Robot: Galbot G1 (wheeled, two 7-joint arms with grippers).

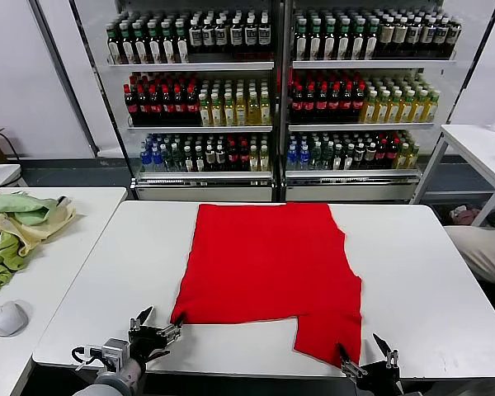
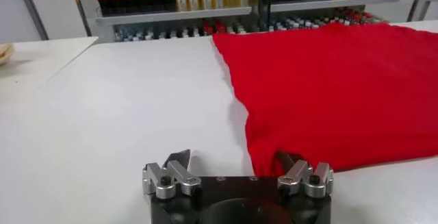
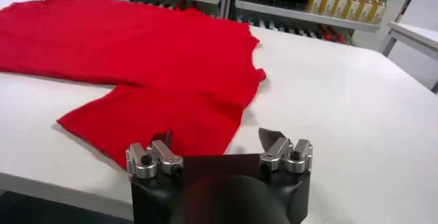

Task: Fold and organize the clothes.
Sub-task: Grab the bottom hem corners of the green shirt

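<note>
Red T-shirt lies flat on the bench, print hidden. Left claw and right claw both gape wide, empty, at its near edge.

Left arm: enters the head view at about 7 o'clock, low at the near edge, forearm reaching forward.
Left gripper: fingers spread apart, tips pointing toward 1 o'clock, nothing between them.
Right arm: comes in at about 5 o'clock, only the wrist end showing.
Right gripper: fingers parted wide, tips pointing toward 12 o'clock, nothing held.
Level: both grippers sit low, roughly abreast of each other.
</note>
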